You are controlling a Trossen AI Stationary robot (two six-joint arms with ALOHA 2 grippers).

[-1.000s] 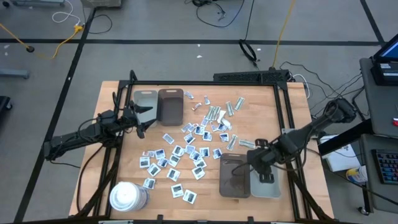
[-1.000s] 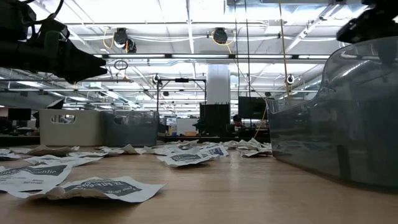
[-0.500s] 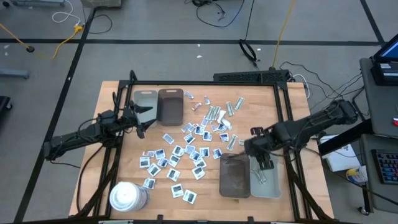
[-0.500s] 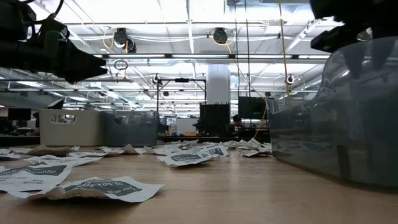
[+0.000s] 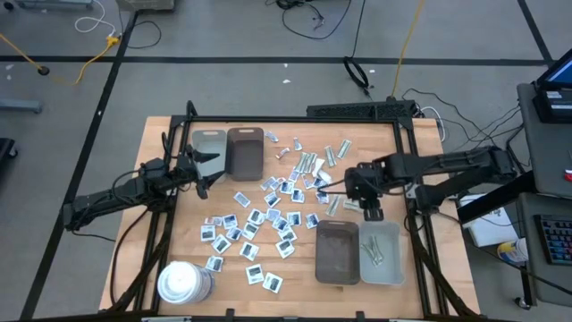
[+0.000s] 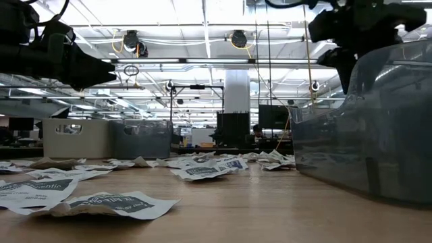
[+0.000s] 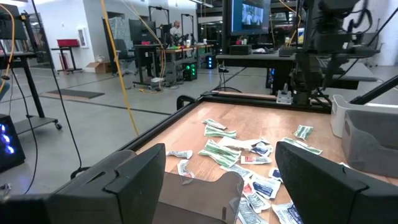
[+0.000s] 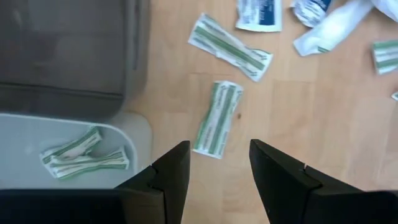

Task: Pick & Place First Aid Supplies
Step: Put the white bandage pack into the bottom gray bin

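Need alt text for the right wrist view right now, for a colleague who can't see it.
The right gripper, open and empty, hangs over a pale green wrapped strip on the wooden table. Two more strips lie in the grey tray, next to the brown tray.

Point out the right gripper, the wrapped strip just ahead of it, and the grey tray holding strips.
right gripper [image 8: 214, 163], right wrist view, gap between fingertips.
wrapped strip [image 8: 217, 118], right wrist view, its middle.
grey tray [image 8: 138, 124], right wrist view, its corner rim.
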